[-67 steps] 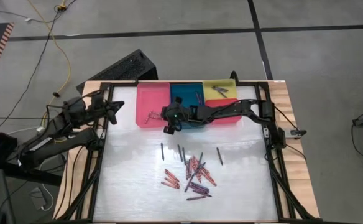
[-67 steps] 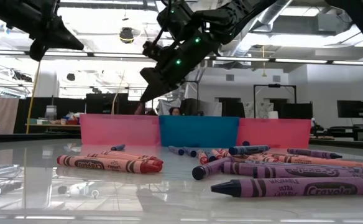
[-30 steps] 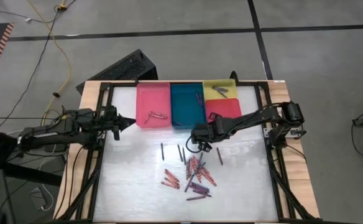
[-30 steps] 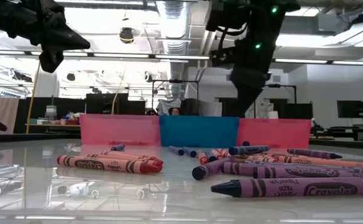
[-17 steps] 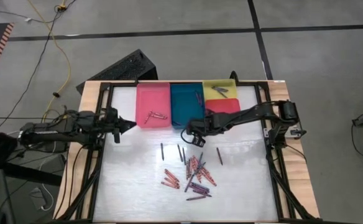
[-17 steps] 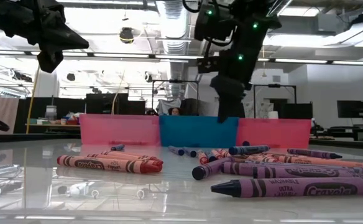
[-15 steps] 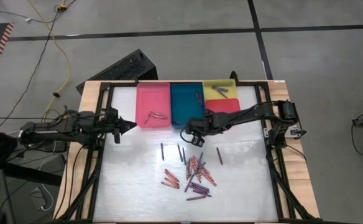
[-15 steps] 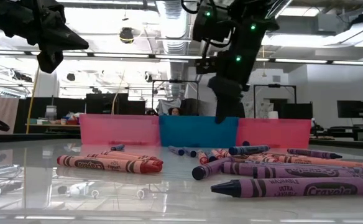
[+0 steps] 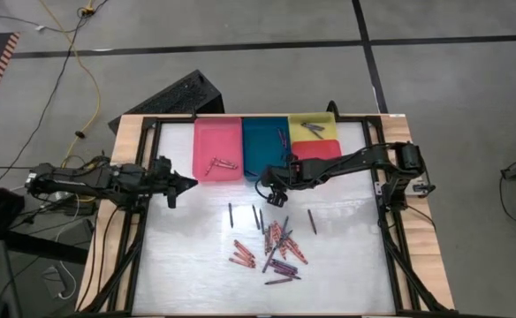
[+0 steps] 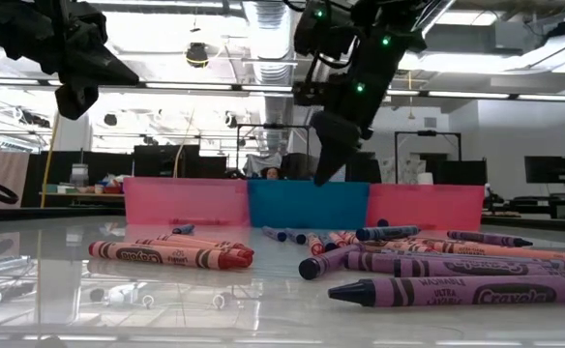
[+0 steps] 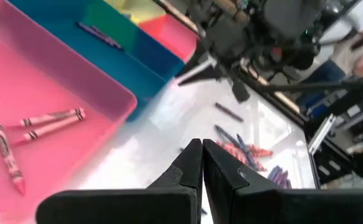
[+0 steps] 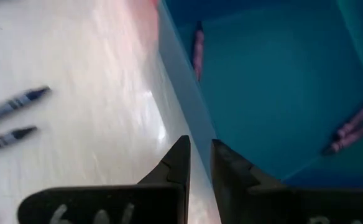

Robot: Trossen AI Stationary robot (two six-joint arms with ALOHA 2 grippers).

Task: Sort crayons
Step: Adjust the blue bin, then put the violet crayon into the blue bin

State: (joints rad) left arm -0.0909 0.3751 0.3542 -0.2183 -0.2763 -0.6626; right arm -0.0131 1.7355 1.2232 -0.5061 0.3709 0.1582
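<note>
Loose crayons (image 9: 274, 247) scattered on the near half of the white desk (image 9: 187, 265): red, purple and dark blue sticks, several overlapping, a few dark ones apart toward the trays. Left gripper (image 9: 190, 184) raised over the desk's left part, near the pink tray's front left corner, fingers pressed together, nothing held. Right gripper (image 9: 263, 189) raised at the front rim of the teal tray (image 9: 260, 168), fingers a narrow gap apart; no crayon seen between them. Pink tray (image 9: 216, 146) at the far edge, containing three pink crayons (image 11: 35, 124). Teal tray containing purple crayons (image 12: 355, 124). Yellow tray (image 9: 313, 126) and red tray (image 9: 322, 152) farthest right.
</note>
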